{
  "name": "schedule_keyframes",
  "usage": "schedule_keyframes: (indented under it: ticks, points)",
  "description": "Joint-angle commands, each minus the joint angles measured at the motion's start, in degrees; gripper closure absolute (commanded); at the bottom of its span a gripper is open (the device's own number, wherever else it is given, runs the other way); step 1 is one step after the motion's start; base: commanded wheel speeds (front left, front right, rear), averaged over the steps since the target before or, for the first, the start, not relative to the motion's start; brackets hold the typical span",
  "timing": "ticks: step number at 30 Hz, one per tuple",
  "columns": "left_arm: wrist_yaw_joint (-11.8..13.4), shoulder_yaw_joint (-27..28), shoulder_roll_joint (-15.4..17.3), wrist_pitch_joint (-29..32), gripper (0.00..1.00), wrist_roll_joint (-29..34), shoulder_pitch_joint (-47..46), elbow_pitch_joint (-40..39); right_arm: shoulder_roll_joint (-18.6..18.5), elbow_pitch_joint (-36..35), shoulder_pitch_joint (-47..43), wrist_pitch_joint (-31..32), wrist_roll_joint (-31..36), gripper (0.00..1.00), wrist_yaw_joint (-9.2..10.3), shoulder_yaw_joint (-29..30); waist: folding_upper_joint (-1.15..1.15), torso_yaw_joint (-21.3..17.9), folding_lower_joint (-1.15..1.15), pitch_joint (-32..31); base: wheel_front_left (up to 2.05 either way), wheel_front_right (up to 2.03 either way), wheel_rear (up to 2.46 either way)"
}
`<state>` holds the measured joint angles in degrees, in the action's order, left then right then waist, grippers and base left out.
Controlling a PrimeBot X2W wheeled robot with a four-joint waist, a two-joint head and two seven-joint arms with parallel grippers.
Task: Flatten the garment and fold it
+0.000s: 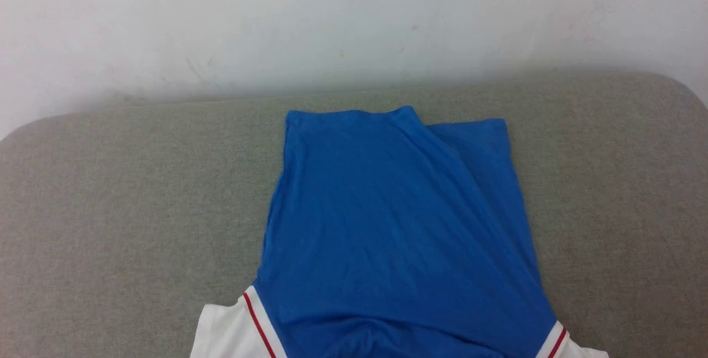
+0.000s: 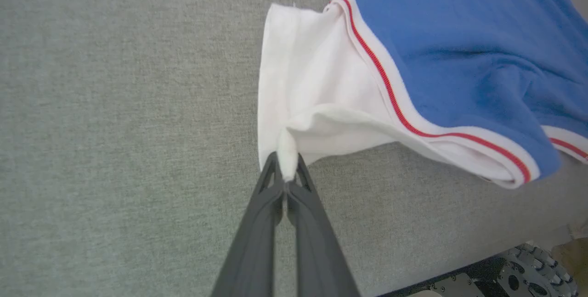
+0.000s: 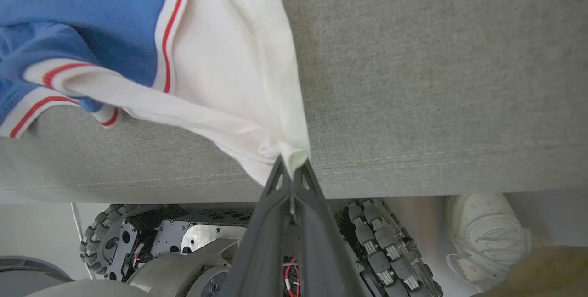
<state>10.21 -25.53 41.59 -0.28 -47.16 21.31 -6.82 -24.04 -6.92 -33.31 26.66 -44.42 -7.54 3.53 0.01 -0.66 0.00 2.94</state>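
Pinching the garment's (image 1: 387, 225) sleeve tips with left gripper (image 2: 286, 178) and right gripper (image 3: 292, 171) clamped tight; may slip off thin bites, or drag cloth over the padded table's (image 1: 110, 208) near edge.

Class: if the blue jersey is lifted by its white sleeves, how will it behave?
Probably floppy: the garment sags in folds between left gripper and right gripper. Likely light: small pinches hold both sleeves. May drag on the textured grey surface.
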Motion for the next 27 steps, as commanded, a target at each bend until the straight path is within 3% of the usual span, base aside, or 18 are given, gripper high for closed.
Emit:
schedule_keyframes:
  ticks: [1,11,12,13,14,18,23,27]
  points:
    - [0.3,0.4,0.1,-0.4,1.0,-0.3,0.0,-0.5,0.2,-0.2,0.5,-0.2,0.2,1.0,0.05,0.0,-0.01,0.1,0.0,0.1,0.0,0.0,0.0]
    - [0.1,-0.6,-1.1,0.5,1.0,0.6,-3.9,-4.0,1.6,5.3,8.7,-2.5,2.7,1.0,0.05,-6.8,-0.01,0.4,0.0,0.9,0.0,0.0,0.0]
    - [0.1,-0.8,-1.2,0.7,1.0,0.8,-4.3,-4.2,2.0,6.8,9.4,-3.2,3.2,0.93,0.05,-6.9,-0.01,0.5,0.0,0.9,0.0,0.0,0.0]
    - [0.1,-0.9,-1.2,0.9,1.0,0.9,-4.6,-4.5,2.4,8.2,10.0,-3.9,3.6,0.61,0.05,-6.9,-0.01,0.7,0.0,0.8,0.0,0.0,0.0]
    - [0.2,-1.0,-1.2,1.2,1.0,1.0,-4.9,-4.9,2.6,9.2,10.4,-4.2,3.9,0.0,0.05,-7.0,-0.01,0.9,0.0,0.9,0.0,0.0,0.0]
    - [0.5,-0.6,-0.8,1.2,1.0,1.4,-5.7,-7.0,0.8,6.5,11.7,-3.2,3.2,0.0,0.05,-5.3,-0.01,1.6,0.0,1.6,0.0,0.0,0.0]
    - [1.6,-0.1,-0.6,1.0,1.0,2.2,-6.3,-11.7,-0.2,-9.5,18.3,-2.6,0.2,0.0,0.05,5.2,-0.01,2.4,0.0,3.6,0.0,0.0,0.0]
    - [2.3,0.0,-0.3,1.3,1.0,3.2,-7.3,-14.8,-1.8,-18.8,31.1,2.6,2.2,0.0,0.05,12.0,-0.01,3.2,0.0,6.6,0.0,0.0,0.0]
